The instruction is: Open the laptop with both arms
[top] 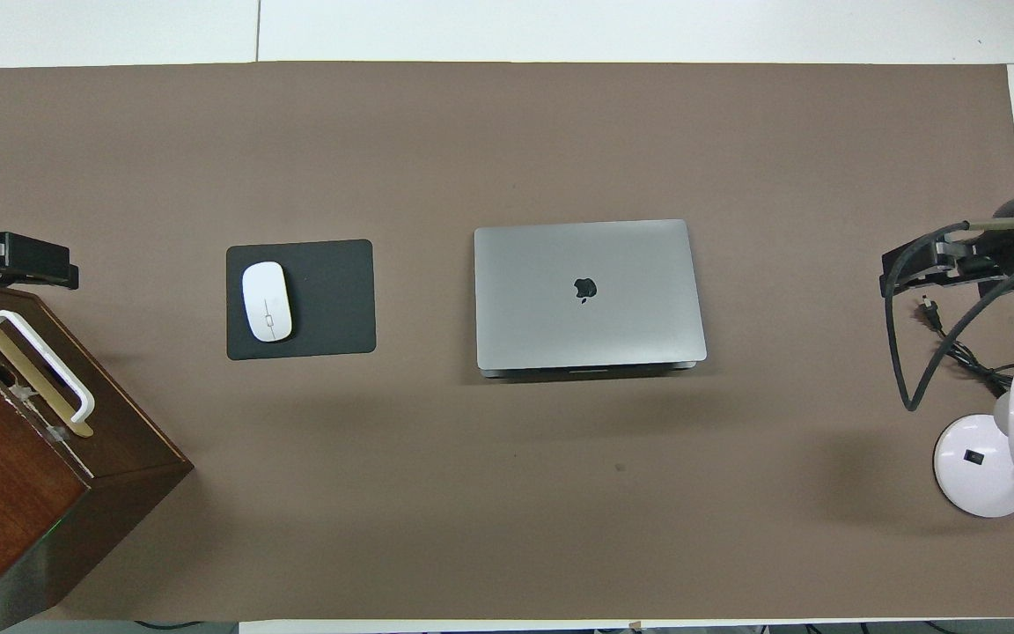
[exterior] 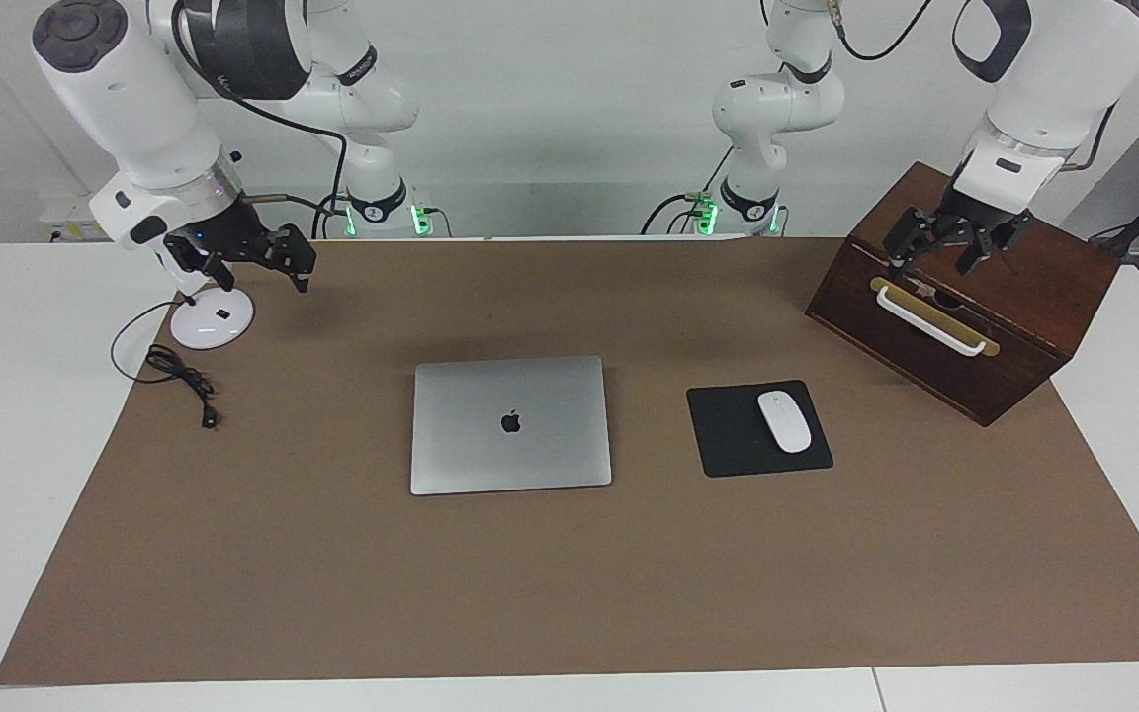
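Observation:
The silver-grey laptop [exterior: 510, 425] [top: 589, 295] lies closed and flat in the middle of the brown mat, apple logo up. My left gripper [exterior: 945, 259] [top: 23, 261] hangs open over the front top edge of the wooden box, well away from the laptop, with nothing in it. My right gripper [exterior: 278, 259] [top: 925, 269] hovers over the mat's corner near the lamp base, at the right arm's end of the table, also well away from the laptop. Neither gripper touches the laptop.
A dark wooden box [exterior: 1024, 297] [top: 5, 475] with a white handle stands at the left arm's end. A white mouse [exterior: 784, 421] lies on a black mouse pad [exterior: 728, 435] beside the laptop. A white lamp base [exterior: 212, 319] and a black cable [exterior: 179, 374] lie at the right arm's end.

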